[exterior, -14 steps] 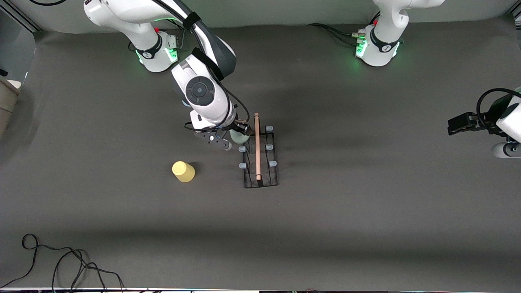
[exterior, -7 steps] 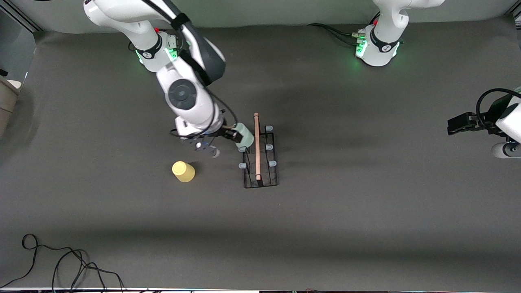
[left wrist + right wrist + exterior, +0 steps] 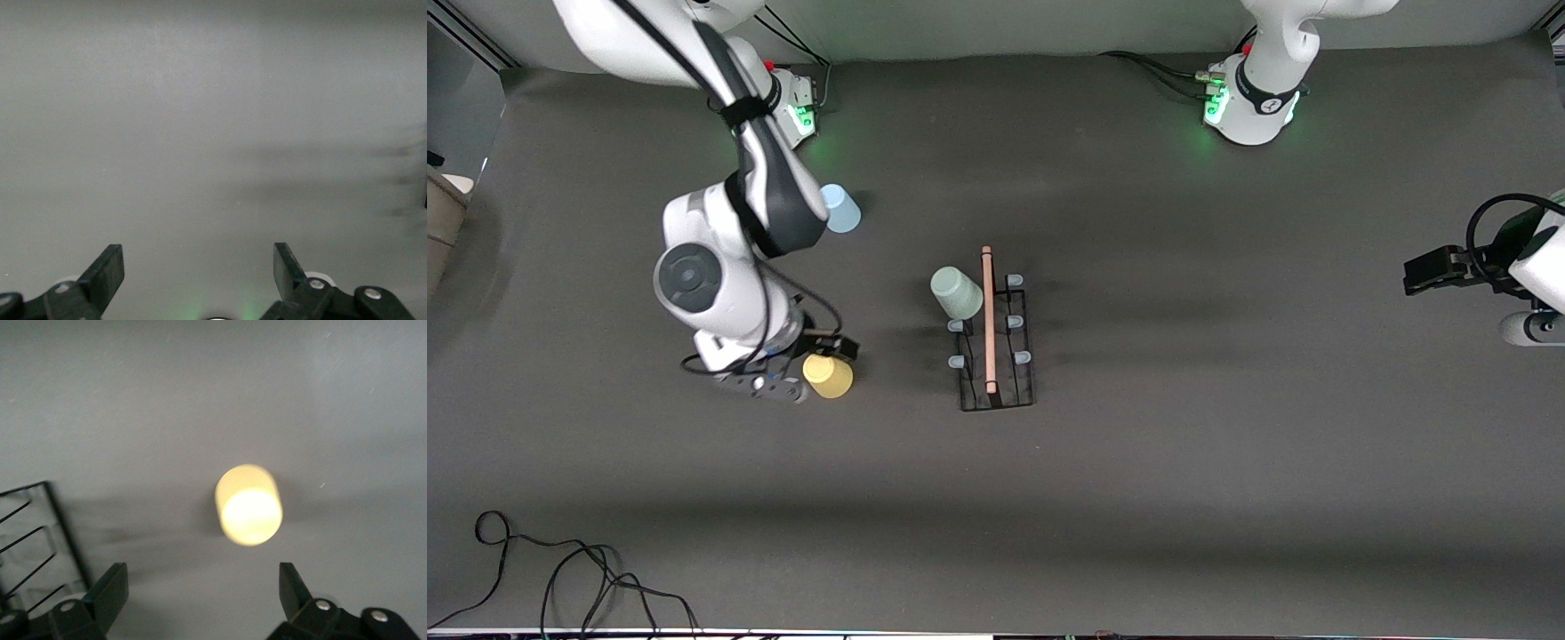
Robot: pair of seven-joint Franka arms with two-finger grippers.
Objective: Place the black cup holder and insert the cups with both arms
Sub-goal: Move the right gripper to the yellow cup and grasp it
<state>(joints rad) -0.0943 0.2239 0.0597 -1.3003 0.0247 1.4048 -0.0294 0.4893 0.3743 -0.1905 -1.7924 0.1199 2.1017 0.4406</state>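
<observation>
The right gripper [image 3: 818,366], jaws apart and empty, hovers beside the small yellow plastic tumbler [image 3: 828,375] (standing apart from the black wire cup holder [image 3: 996,342]). Centre the tumbler between the jaws before closing. The left gripper [image 3: 199,272] waits, jaws spread.

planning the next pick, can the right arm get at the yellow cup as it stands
Probably yes. The right gripper hovers beside the yellow cup with jaws open, and the cup stands alone on the mat, well apart from the black cup holder.
</observation>
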